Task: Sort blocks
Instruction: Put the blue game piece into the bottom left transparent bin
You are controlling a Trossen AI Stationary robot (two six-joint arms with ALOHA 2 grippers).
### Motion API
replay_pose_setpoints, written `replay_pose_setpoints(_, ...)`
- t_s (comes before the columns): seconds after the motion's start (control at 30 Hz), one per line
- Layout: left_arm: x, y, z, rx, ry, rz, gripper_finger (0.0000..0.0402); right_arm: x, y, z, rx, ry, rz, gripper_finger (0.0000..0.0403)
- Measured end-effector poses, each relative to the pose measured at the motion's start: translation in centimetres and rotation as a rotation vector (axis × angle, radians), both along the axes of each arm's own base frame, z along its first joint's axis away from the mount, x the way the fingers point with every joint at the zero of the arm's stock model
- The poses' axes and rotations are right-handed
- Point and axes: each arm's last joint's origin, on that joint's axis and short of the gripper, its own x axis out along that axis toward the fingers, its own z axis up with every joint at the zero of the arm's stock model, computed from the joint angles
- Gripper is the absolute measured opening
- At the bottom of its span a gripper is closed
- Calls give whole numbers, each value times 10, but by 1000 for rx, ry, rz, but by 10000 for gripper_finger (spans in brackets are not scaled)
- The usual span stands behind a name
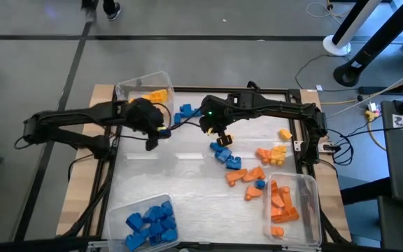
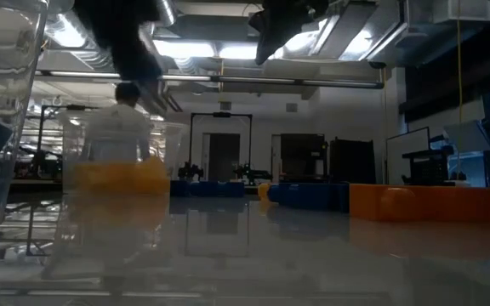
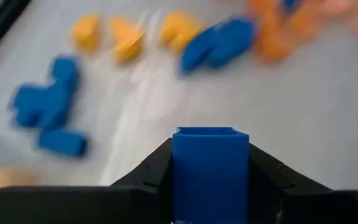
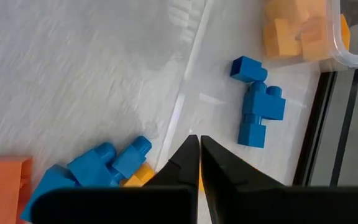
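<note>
Left gripper [image 3: 210, 186] clamped on a blue block [image 3: 210, 174], block standing up between the fingers, lifted off the table near the far-left corner, just beside the yellow bin [image 1: 121, 89].

Key relation: blue bin [image 1: 117, 210] sits at the near-left corner, straight back toward the near edge from the left gripper, same side of the table. My read: that's the drop target, and the left arm is clearly the nearer one. Path along the left edge looks open; nothing on the table between gripper and bin.

Right gripper [image 4: 199, 162] has fingers together, empty, hanging above the table's middle toward the far edge, over a small blue cluster [image 4: 98, 168] with a yellow piece [image 4: 140, 177] tucked in it. Another blue cluster [image 4: 257, 102] lies nearer the yellow bin.

Loose orange blocks [image 1: 247, 178] and a few yellow ones [image 1: 278, 150] spread toward the right edge, next to the orange bin [image 1: 313, 203] at the near-right corner. All well clear of the left arm's route.

Risk as I see it: the two arms sit close at the far middle, so the left should pull away toward the near edge.
</note>
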Motion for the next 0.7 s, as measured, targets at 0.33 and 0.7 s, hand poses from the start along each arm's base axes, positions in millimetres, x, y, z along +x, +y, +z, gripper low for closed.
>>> replay_pose_setpoints(0.33,-23,-75,37,-416,-233,-480,119,0,0,0,0,0,1,17)
replay_pose_setpoints(0.7,-20,-160,29,-345,-278,-840,131,2,0,1,-3,-26,1,17)
